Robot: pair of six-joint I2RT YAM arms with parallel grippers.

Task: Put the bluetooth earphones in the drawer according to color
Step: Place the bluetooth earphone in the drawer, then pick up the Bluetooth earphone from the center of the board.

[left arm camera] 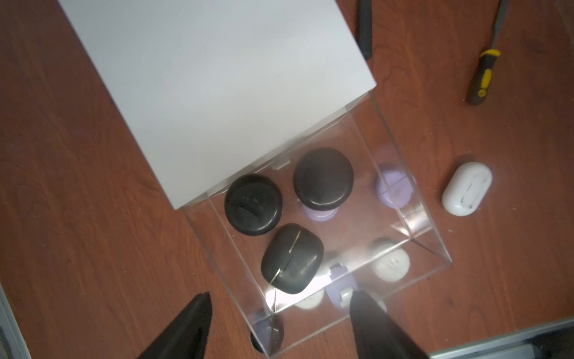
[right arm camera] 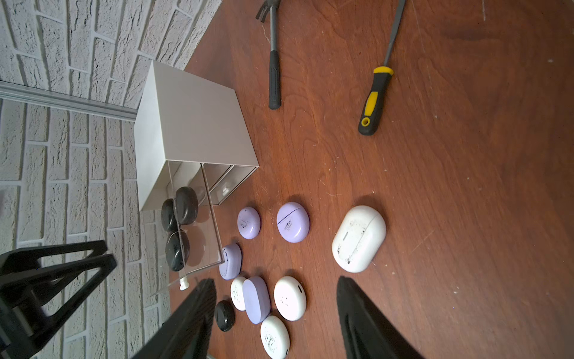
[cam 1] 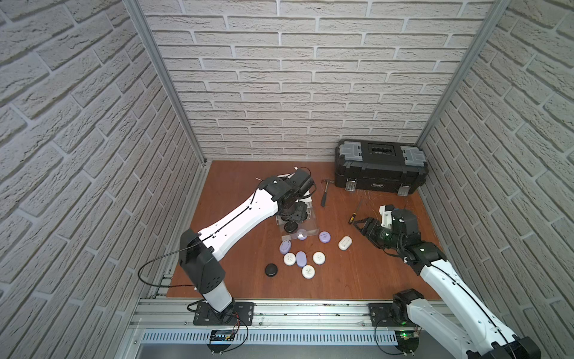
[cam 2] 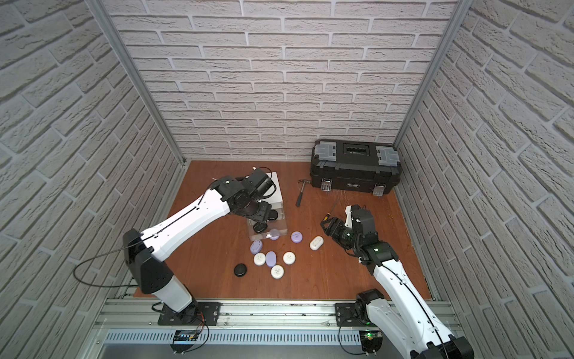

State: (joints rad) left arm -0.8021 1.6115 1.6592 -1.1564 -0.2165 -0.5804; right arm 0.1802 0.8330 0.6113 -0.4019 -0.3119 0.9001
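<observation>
Nearest: lone black case [cam 1: 271,269] on bench [cam 1: 357,279], farthest out in front of the drawer cabinet [left arm camera: 217,93]. Between it and the cabinet lie four white cases [cam 1: 319,257] and four lavender cases [cam 1: 301,259], loose. Top drawer [left arm camera: 413,282] is pulled out with three black cases [left arm camera: 290,258] inside; the lower two are shut. Left jaws wide, empty, over that drawer's front edge. Right jaws wide, empty, off to the cabinet's side by the oval white case [right arm camera: 358,238]. Step: black sort, likely one to go. Next: left arm clears the drawer, drops over the lone black case and pinches its smooth rounded sides squarely.
</observation>
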